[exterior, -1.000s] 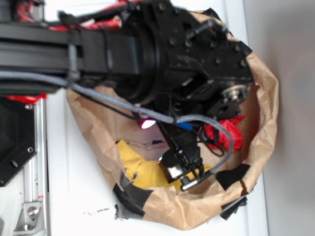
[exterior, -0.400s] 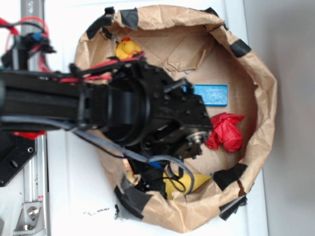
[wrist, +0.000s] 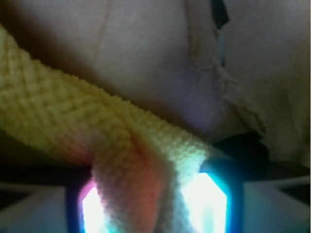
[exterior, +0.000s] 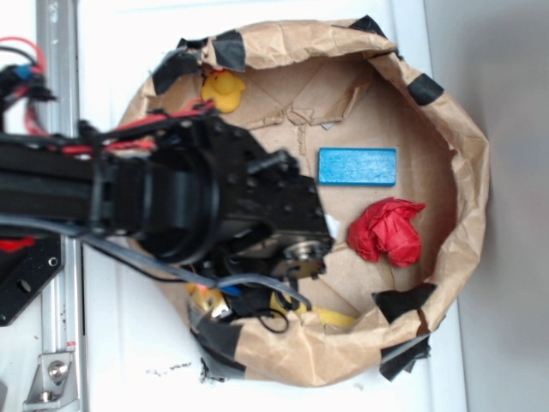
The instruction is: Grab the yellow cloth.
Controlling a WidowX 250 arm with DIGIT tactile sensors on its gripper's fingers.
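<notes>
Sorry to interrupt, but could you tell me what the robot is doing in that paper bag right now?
The robot arm is reaching into the paper bag at its near-left side. In the wrist view, its hand has the yellow cloth bunched between its fingers, so it appears to be gripped. From outside, only a strip of the cloth shows under the arm. A blue block, a red cloth ball and a yellow rubber duck lie untouched elsewhere in the bag.

white tabletop (exterior: 129, 343), grey wall (exterior: 515, 215), even light

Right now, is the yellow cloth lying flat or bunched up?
Bunched. In the wrist view the yellow cloth gathers into a fold pinched between the gripper fingers; outside, only its tip shows.
</notes>
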